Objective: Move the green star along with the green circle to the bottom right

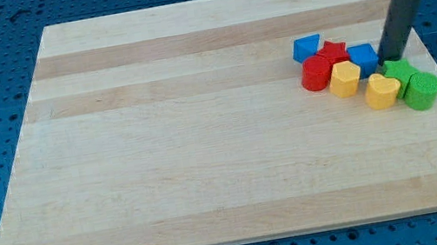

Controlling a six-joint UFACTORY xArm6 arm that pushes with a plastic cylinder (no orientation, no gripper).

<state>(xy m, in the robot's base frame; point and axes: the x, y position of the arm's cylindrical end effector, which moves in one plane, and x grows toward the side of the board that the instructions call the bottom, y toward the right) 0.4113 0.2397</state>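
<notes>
Our tip (388, 59) carries no jaws to open or close; it sits at the top edge of the green star (398, 72), seemingly touching it. The green circle (421, 91) lies just beside the star, toward the bottom right. A push off-centre could split the pair or drag along a yellow block (382, 91) that touches the star. The board (204, 142) has open room below them, but its right edge is near.
</notes>
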